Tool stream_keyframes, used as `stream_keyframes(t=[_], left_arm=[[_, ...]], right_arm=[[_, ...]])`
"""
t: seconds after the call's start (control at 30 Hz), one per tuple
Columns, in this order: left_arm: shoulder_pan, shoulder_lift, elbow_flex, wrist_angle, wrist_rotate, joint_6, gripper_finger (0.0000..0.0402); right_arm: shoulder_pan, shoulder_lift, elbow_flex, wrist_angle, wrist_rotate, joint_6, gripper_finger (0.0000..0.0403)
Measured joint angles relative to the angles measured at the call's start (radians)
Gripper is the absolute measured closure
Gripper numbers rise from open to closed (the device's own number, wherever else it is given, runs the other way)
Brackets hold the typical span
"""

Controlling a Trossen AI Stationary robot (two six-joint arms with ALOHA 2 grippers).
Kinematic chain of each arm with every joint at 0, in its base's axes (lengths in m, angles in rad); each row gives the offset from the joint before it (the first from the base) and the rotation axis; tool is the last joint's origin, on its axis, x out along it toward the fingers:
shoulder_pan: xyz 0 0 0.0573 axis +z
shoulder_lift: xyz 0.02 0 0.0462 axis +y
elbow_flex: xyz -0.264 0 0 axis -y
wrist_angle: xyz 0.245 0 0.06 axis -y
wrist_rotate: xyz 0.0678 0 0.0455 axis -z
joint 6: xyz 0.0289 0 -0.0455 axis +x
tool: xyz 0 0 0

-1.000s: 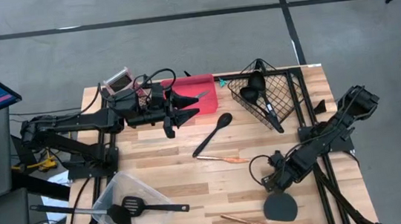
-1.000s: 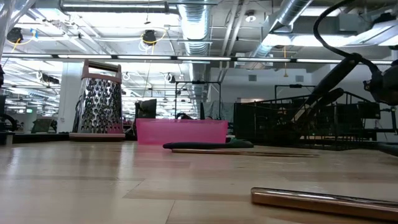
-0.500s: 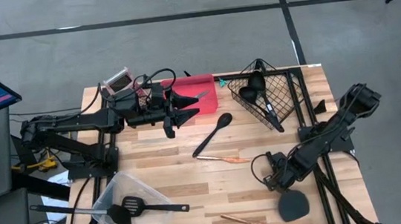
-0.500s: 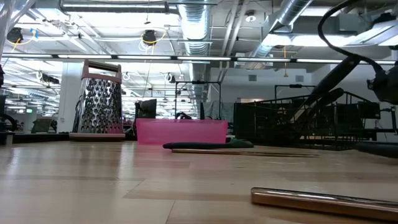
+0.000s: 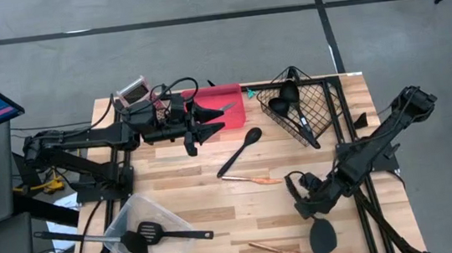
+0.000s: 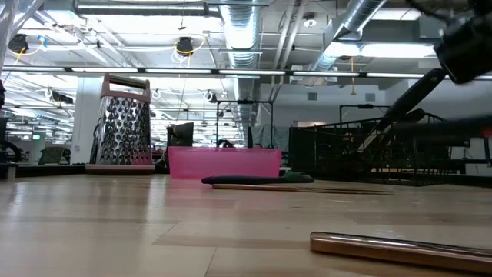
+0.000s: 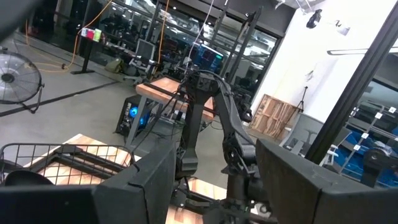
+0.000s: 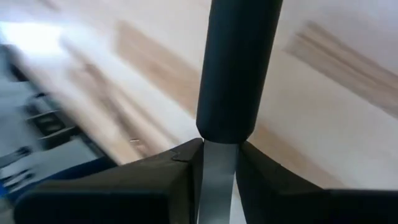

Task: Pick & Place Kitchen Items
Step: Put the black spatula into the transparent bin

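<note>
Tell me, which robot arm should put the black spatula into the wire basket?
The right one, probably. The right gripper is already shut on the black spatula, and the wire basket sits on that arm's side. The left gripper waits open by the pink bin, holding nothing.

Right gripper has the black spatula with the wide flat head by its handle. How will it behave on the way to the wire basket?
The black spatula likely stays stiff: its head juts out flat beyond the right gripper. The grip sits on the thin metal neck, probably slick, so the spatula may pivot. Its wide head, close to the grip, may swing during quick moves toward the black wire basket.
</note>
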Motion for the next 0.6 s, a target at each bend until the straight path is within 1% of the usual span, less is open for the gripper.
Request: stream_keyframes(t=[0.13,0.37,0.5,0.6], left_arm=[[0.000,0.000,0.000,0.002,0.000,-0.001,0.0198],[0.000,0.000,0.000,0.004,0.000,-0.015,0.0198],[0.000,0.000,0.000,0.005,0.035,-0.022,0.0198],[0.000,0.000,0.000,0.007,0.071,-0.023,0.0198]], right_arm=[[-0.003,-0.056,0.001,0.044,0.047,-0.050,0.0331],[-0.019,-0.174,0.002,0.127,0.160,-0.170,0.0331],[-0.065,-0.231,0.002,0.146,0.210,-0.250,0.0331],[-0.118,-0.259,0.002,0.182,0.212,-0.335,0.0331]])
